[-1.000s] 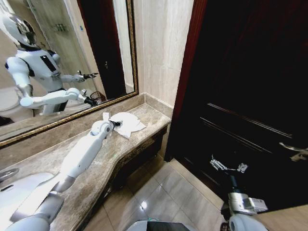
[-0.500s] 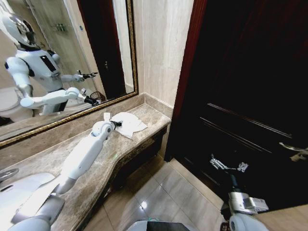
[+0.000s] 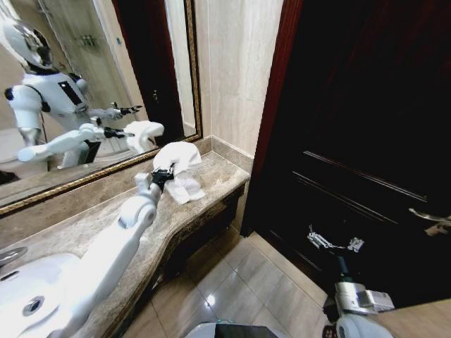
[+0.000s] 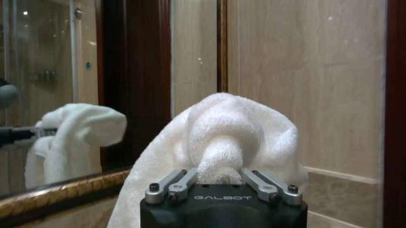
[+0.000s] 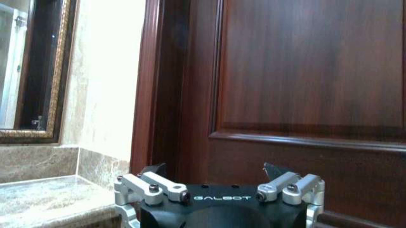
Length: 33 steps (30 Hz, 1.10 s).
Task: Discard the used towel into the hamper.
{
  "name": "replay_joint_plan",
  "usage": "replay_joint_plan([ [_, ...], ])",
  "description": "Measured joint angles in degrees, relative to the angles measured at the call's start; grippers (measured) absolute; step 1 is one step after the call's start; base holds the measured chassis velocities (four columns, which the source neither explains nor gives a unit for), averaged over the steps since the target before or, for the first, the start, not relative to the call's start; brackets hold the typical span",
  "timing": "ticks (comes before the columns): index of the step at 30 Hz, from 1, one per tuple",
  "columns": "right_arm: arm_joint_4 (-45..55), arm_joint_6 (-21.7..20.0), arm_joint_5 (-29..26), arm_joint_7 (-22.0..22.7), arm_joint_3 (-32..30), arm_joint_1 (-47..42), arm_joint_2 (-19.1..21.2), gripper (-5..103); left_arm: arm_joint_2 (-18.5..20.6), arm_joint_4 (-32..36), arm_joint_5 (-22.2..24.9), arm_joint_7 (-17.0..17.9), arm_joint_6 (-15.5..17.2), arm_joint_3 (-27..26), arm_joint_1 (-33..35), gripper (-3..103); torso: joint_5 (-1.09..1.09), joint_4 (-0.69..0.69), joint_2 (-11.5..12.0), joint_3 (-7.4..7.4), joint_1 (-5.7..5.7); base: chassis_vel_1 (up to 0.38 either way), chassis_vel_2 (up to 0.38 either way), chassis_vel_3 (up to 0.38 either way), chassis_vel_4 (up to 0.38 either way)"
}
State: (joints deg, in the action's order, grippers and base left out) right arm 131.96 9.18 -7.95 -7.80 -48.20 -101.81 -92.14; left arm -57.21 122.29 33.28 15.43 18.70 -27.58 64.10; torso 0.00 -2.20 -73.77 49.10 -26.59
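The white used towel [image 3: 176, 156] hangs bunched from my left gripper [image 3: 165, 172], which is shut on it above the far end of the marble counter [image 3: 225, 176]. The towel's lower end [image 3: 184, 190] still drapes onto the countertop. In the left wrist view the towel [image 4: 222, 133] bulges up between the fingers of the left gripper [image 4: 219, 178], close to the tiled wall. My right gripper [image 3: 335, 243] stays parked low beside the dark door, and in its wrist view the right gripper [image 5: 212, 173] is open and holds nothing. The hamper is out of view.
A gold-framed mirror [image 3: 91, 84] runs behind the counter and reflects the robot and towel. A white sink [image 3: 28, 296] lies at the counter's near end. The dark wooden door [image 3: 366, 141] with a lever handle [image 3: 433, 222] stands on the right, tiled floor [image 3: 232, 282] below.
My left gripper has closed on the towel and lifted it from lying flat on the counter; the arm has risen. The right arm has not moved.
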Motion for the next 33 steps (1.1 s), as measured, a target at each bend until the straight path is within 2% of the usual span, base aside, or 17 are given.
replay_joint_plan([
  [1,0.0,0.0,0.0,0.0,0.0,0.0,0.0,100,0.0,0.0,0.0,0.0,0.0,0.0,0.0,15,0.0,0.0,0.0,0.0,0.0,0.0,0.0,0.0,0.0],
  [4,1.16,-0.61,-0.21,-0.05,-0.16,-0.61,0.0,100,-3.42,5.29,-3.51,-2.08,1.03,-4.17,7.15,15,0.01,0.0,0.0,0.0,0.0,0.0,0.0,0.0,0.0],
  [5,1.16,-0.61,-0.21,-0.05,-0.16,-0.61,0.0,100,-3.42,5.29,-3.51,-2.08,1.03,-4.17,7.15,15,0.01,0.0,0.0,0.0,0.0,0.0,0.0,0.0,0.0],
  [7,1.93,-1.02,-0.37,-0.01,-0.31,-1.0,0.01,100,-6.18,8.17,-8.03,-4.47,0.73,-6.87,12.22,15,0.0,0.0,0.0,0.0,0.0,0.0,0.0,0.0,0.0],
  [12,2.4,-1.29,-0.39,0.08,-0.33,-1.08,0.0,100,-9.75,11.31,-9.23,-5.74,0.29,-8.29,17.44,15,0.02,0.0,0.0,0.0,0.0,0.0,0.0,0.0,0.0],
  [15,2.6,-1.55,-0.37,0.15,0.01,-0.87,0.0,100,-12.28,11.34,-10.41,-8.11,-3.43,-8.25,19.84,15,0.01,0.0,0.0,0.0,0.01,0.0,0.0,0.0,0.0],
  [18,3.01,-1.94,-0.38,0.25,0.08,-0.82,0.01,100,-12.78,10.35,-12.51,-9.37,-5.02,-8.25,20.17,15,0.0,0.01,0.0,0.0,0.0,0.0,0.0,0.0,0.0],
  [25,3.68,-2.63,-0.58,0.62,-0.37,-2.38,0.0,100,-12.61,8.83,-12.86,-10.26,-6.74,-7.76,20.66,15,0.01,0.01,0.0,0.0,0.0,0.0,0.0,0.0,0.0],
  [33,3.75,-2.03,-0.7,0.71,-0.22,-2.97,0.01,100,-12.56,8.55,-13.53,-10.25,-6.82,-4.84,20.41,15,0.0,0.01,0.0,0.01,-0.01,0.0,0.0,0.0,0.0],
])
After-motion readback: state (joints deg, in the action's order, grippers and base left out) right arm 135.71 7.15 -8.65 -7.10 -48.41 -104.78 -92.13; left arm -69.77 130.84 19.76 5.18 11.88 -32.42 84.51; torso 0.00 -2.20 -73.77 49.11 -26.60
